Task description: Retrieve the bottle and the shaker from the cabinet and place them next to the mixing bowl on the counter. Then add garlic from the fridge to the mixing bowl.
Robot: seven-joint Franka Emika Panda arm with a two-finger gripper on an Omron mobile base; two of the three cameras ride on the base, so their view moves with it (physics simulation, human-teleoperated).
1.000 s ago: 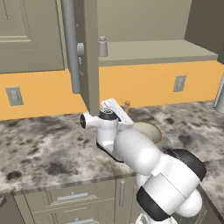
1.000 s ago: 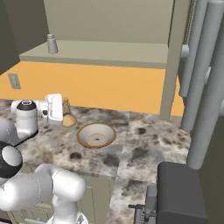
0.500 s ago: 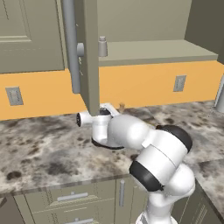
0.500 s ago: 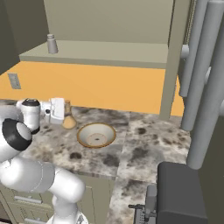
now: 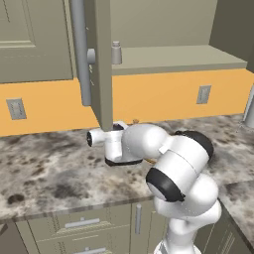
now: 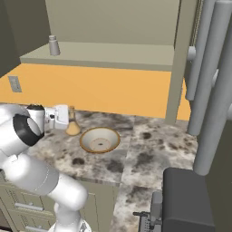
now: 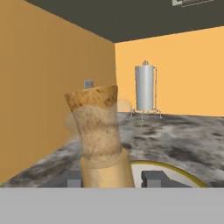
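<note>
A tan, cork-topped bottle [image 7: 101, 140] stands between the two fingertips of the robot's hand [image 7: 116, 180], which is still open around its neck just above the flaring body. In the right base view the bottle [image 6: 72, 125] sits low over the speckled table [image 6: 149, 149], directly ahead of the hand [image 6: 68, 118], with the mixing bowl [image 6: 100, 139] just beyond it and to the side. It looks rigid, light and narrow-necked over a wider foot, so it should carry steadily if kept upright; a smooth glazed surface could slip, and the neck below the cork seems the safest hold. Well above the hand, the small grey shaker [image 6: 54, 45] waits on the shelf of the open cabinet [image 5: 104, 59], small and stiff enough to be pinched around its body.
</note>
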